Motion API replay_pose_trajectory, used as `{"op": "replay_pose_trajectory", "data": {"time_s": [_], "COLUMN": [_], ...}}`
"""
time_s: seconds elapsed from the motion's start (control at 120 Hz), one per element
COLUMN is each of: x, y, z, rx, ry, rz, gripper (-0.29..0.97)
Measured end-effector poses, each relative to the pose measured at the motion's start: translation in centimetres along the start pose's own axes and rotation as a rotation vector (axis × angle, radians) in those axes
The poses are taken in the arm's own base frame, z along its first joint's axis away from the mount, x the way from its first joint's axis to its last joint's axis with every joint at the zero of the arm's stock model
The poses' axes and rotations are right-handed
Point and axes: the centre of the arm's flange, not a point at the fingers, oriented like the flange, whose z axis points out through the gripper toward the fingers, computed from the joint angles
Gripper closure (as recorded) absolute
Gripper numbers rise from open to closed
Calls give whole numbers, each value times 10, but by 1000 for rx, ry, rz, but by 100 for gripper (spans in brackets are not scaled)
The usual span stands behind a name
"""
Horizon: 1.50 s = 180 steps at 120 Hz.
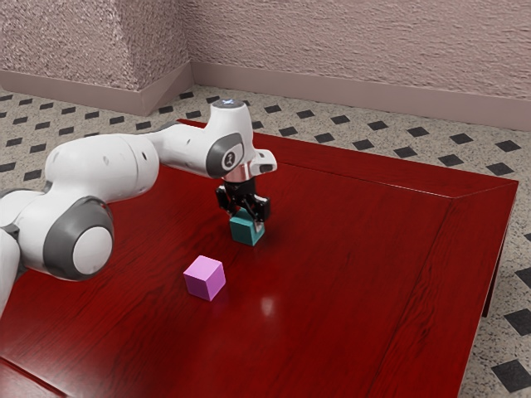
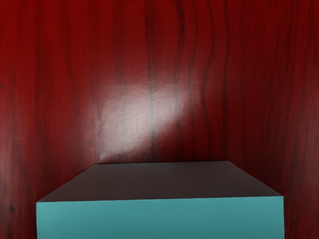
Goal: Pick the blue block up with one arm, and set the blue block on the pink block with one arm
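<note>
The blue block [image 1: 247,231], a teal cube, rests on the red wooden table [image 1: 373,274] near its middle. My gripper [image 1: 245,217] is lowered straight over it, its black fingers against the cube's two sides, shut on it. In the wrist view the blue block [image 2: 159,216] looms large just under the hand, one side face in shadow. The pink block [image 1: 205,277] stands on the table apart from the blue one, nearer the front edge and toward the exterior view's left.
The white arm [image 1: 99,182] reaches in from the exterior view's left. The table's edge [image 1: 485,249] drops off at the exterior view's right onto a checkered floor [image 1: 398,133]. A textured wall [image 1: 332,41] runs behind.
</note>
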Motion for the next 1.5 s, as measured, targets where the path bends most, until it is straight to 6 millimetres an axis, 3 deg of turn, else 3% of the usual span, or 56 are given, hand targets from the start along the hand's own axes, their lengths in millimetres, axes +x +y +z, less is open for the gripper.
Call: {"op": "replay_pose_trajectory", "data": {"time_s": [0.183,0.258,0.317,0.475,0.558,0.717,0.967,1.5], "x": [-1,-1,-7,-49,-75,-118,-160,-186], "y": [2,0,-2,1,2,2,4,11], "z": [-9,-23,-48,-99,-115,-120,-110,-94], "rx": [-11,-16,-19,-22,-23,-20,-18,-14], "ry": [2,13,25,8,-8,-47,-88,-94], "rz": [-6,-12,-16,-13,-12,-14,-16,-22], "gripper": [28,29,30,32,32,32,32,32]}}
